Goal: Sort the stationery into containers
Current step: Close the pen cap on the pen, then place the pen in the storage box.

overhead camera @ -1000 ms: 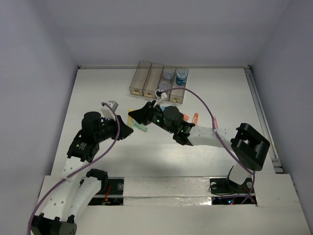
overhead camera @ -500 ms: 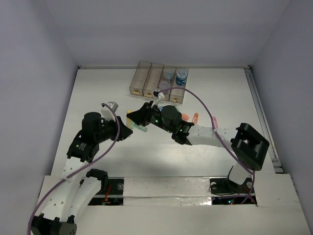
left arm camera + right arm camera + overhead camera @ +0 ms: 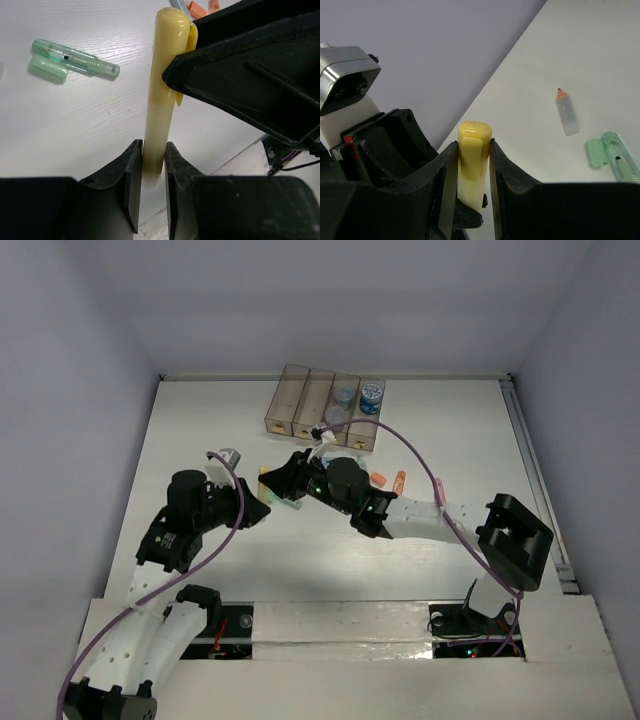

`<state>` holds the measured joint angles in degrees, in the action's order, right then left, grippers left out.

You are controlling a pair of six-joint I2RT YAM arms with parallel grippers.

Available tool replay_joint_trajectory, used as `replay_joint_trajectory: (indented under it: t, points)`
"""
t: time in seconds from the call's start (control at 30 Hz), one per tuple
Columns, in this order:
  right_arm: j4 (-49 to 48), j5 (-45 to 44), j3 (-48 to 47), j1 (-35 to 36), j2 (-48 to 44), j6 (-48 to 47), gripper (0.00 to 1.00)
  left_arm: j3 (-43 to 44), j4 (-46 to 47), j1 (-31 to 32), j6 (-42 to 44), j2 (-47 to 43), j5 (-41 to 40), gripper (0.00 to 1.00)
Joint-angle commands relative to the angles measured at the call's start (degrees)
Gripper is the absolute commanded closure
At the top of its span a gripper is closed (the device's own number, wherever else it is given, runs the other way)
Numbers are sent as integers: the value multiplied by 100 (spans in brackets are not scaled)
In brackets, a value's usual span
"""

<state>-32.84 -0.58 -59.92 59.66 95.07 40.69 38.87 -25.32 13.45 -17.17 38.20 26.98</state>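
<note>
On the white table [image 3: 200, 430], four brown bins [image 3: 283, 400] are standing in a row at the far side. Near them, the left gripper [image 3: 152, 157] and the right gripper [image 3: 471, 150] are both pinching the yellow marker [image 3: 161, 80], one at each end, holding it above the table. A green marker [image 3: 75, 57] is lying below, its cap [image 3: 47, 67] touching it.

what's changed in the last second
The right pincer edged slightly left, closer to the left pincer; both are clamped on the yellow marker. The left pincer and the bins stayed put.
</note>
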Motion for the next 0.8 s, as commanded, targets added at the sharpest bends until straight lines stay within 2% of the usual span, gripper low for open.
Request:
replay_joint_trajectory:
  t: [0.0, 0.03, 0.1, 0.2, 0.23, 0.3, 0.33, 0.43, 0.6, 0.63, 0.67, 0.73, 0.77]
  points:
    - [1650, 1124, 157, 768, -50, -122, 100, 253, 2901, -264, -243, -84, -1055, 100]
    - [1588, 1000, 113, 584, -24, -96, 100, 235, 2927, -264, -252, -93, -924, 100]
    - [1343, 884, -19, 294, 3, 9, 100, 208, 2919, -264, -226, -93, -783, 93]
    - [974, 797, -281, -357, 82, 238, 100, 165, 2919, -264, -190, -119, -537, 78]
    - [946, 753, -405, -498, 117, 255, 100, 156, 2928, -264, -182, -137, -397, 67]
    - [1007, 534, -878, -876, 319, 229, 100, 121, 2971, -264, -173, -163, -238, 55]
    - [1034, 550, -1064, -999, 389, 229, 100, 112, 2989, -264, -173, -163, -89, 46]
    - [1130, 278, -1686, -1395, 697, 194, 100, 112, 2963, -264, -155, -216, -26, 31]
    - [1508, 128, -2576, -2149, 1338, 98, 100, 191, 2770, 8, -32, -278, -263, 20]
    - [1543, 111, -2699, -2247, 1565, -16, 100, 208, 2691, 8, -23, -295, -377, 4]
    - [1596, 93, -2996, -2326, 1689, -104, 100, 226, 2664, 78, 3, -295, -430, 1]
    - [1982, -3, -3419, -2564, 2162, -375, 100, 243, 2594, 131, 29, -304, -536, 1]
    - [2140, -99, -3917, -2617, 2339, -473, 100, 252, 2585, 183, 47, -304, -554, 1]
